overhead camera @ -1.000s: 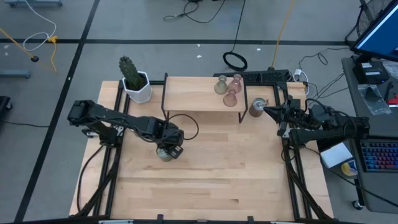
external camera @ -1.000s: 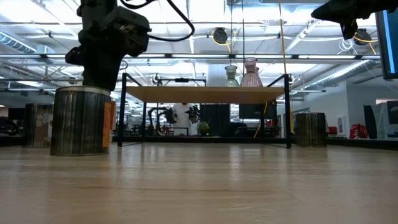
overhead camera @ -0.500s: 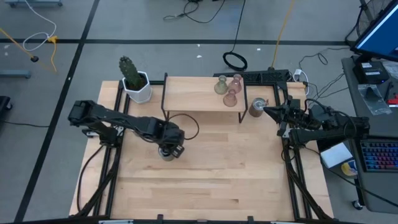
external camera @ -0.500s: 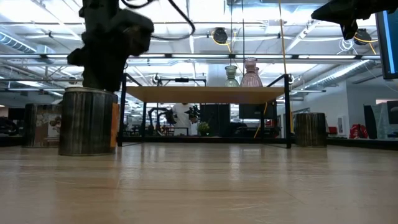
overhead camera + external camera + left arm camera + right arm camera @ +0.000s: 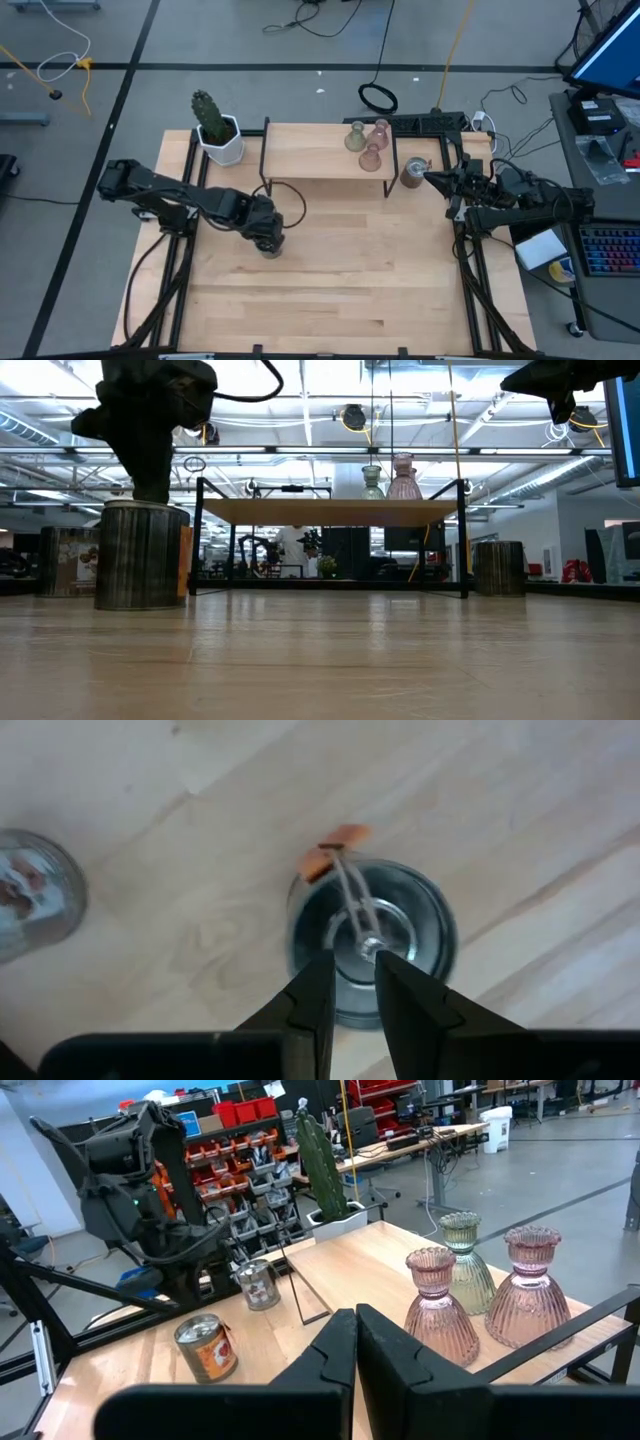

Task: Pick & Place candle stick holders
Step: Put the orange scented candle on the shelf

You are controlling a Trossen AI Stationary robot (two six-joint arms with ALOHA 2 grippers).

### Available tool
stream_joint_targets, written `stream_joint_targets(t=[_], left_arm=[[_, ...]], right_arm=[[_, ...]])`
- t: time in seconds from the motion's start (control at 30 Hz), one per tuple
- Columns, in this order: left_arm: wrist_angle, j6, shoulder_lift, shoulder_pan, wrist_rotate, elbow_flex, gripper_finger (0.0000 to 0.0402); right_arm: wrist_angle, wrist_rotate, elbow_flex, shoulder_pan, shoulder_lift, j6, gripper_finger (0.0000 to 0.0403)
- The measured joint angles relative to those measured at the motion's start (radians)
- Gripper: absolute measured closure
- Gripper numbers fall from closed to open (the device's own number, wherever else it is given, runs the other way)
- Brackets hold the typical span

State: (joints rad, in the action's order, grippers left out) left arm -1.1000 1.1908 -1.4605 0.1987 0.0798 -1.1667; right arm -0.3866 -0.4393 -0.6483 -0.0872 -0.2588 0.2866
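Pale wooden planks make up the surface [image 5: 340,270], ringed by a dark metal frame, with a grey floor and loose cables around it and a low wooden shelf [image 5: 310,150] on thin black legs standing toward the back. On that shelf, at its right end, stand three vase-shaped candle stick holders close together: the olive-green holder [image 5: 355,137] and two pale pink holders [image 5: 375,146]. A white pot with a cactus [image 5: 215,130] sits at the back left corner, just beside the shelf.

The left hand [image 5: 268,238] hangs over the surface in front of the shelf's left end, pointing down into a silver can [image 5: 370,945] that stands upright on the wood. In the left wrist view its two dark fingers [image 5: 312,995] are slightly apart and straddle the can's near rim and a thin wire piece inside it; whether they actually pinch anything I cannot tell. From table height this can [image 5: 140,555] rests on the wood with the arm directly above it. A second silver can [image 5: 35,905] stands well apart from it, nearer the shelf.

The right hand [image 5: 430,178] waits at the right edge, clenched shut and empty, just beside a third silver can [image 5: 412,173] past the shelf's right leg
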Motion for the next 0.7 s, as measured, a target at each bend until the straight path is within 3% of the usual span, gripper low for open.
stream_joint_targets(t=[0.3,0.7], left_arm=[[0.010,0.081,-0.012,0.065,-0.015,0.021,0.0326],[0.141,0.148,-0.012,0.094,-0.036,0.123,0.0326]], right_arm=[[0.000,0.000,0.000,0.000,0.000,0.000,0.0399],[0.000,0.000,0.000,0.000,0.000,0.007,0.0399]])
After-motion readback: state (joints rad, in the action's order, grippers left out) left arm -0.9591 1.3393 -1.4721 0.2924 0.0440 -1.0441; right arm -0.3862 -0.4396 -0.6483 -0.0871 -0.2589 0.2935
